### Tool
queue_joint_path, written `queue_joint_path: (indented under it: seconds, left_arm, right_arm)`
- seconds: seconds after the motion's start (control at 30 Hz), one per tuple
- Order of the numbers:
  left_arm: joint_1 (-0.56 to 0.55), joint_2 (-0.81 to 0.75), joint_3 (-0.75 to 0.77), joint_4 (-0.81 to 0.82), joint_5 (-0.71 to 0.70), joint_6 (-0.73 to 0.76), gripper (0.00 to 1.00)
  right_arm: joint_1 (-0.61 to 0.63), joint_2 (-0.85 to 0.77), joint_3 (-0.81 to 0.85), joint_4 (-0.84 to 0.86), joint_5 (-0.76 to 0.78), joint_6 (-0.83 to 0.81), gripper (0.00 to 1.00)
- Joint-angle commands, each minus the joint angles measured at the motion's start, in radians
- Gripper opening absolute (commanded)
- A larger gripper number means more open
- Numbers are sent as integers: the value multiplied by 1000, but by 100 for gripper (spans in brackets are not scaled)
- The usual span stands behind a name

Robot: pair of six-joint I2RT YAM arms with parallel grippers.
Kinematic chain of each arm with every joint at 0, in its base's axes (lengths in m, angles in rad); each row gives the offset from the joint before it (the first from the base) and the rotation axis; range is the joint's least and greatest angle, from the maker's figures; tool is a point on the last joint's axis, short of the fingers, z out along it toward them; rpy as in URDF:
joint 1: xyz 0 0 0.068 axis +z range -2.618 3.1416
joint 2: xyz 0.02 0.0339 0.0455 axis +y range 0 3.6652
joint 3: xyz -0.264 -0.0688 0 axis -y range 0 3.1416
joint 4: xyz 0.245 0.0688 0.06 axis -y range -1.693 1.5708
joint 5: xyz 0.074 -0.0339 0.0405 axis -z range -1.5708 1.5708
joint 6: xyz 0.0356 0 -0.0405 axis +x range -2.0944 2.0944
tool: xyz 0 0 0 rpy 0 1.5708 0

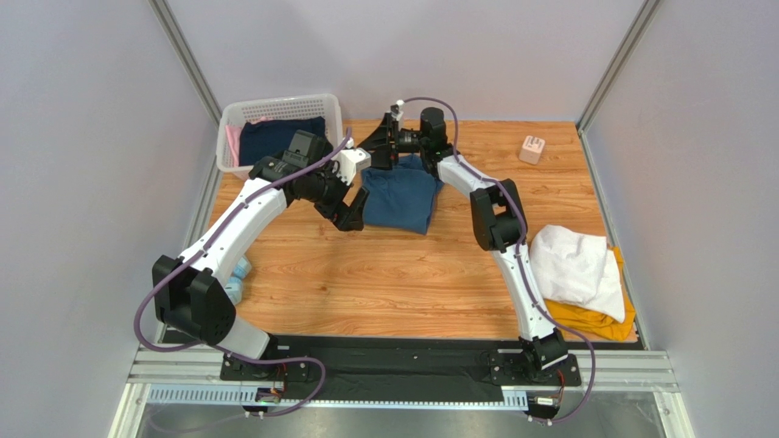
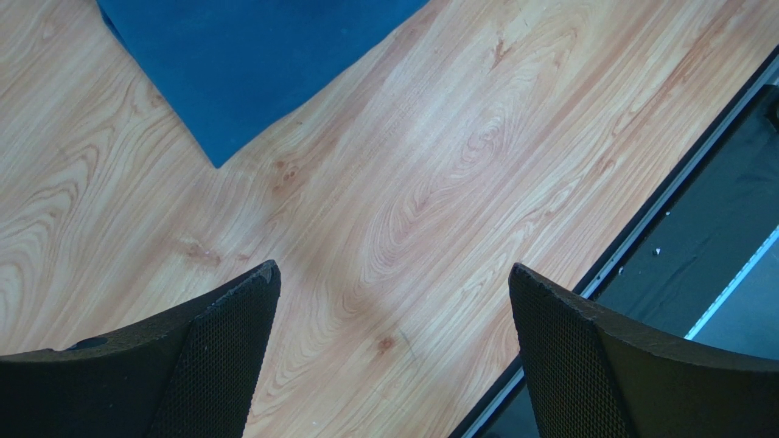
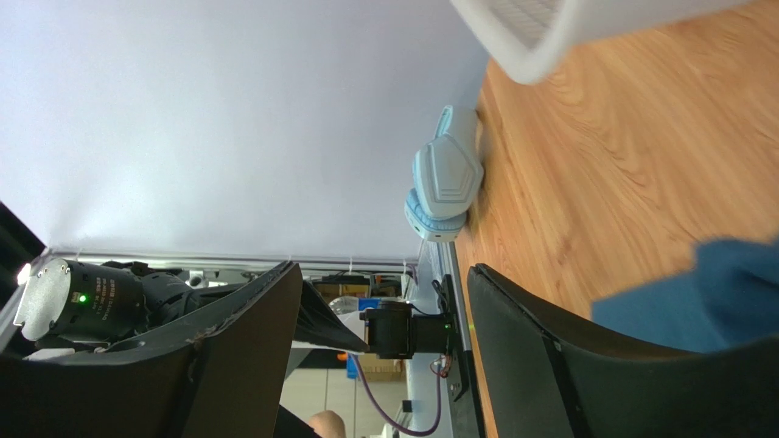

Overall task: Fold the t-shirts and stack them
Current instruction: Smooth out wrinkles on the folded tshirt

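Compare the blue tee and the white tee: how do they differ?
The blue tee is dark, lies flat and alone, centre-far. The white tee is puffier, sits at the right edge and is stacked on a mustard tee. Both look folded.

Bright, even, diffuse light from above; faint soft shadows on table (image 1: 384, 283). Top view sharp. Left wrist: mild sheen on the wood, near fingers (image 2: 210, 365) soft. Right wrist: wall (image 3: 229, 119) washed out, tee (image 3: 722, 292) blurry.
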Motion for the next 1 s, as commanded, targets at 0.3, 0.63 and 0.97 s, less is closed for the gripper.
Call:
queue_joint_path:
  seconds: [0.3, 0.63, 0.97]
  left_arm:
    - [4, -72, 1, -15, -13, 36, 100]
    - [4, -93, -1, -30, 3, 14, 100]
    - [4, -141, -16, -72, -35, 25, 100]
  right_arm:
    - [-35, 220, 176, -210, 50, -76, 71]
    - [-39, -16, 68, -255, -5, -185, 76]
    - [-146, -389, -357, -509, 62, -516, 84]
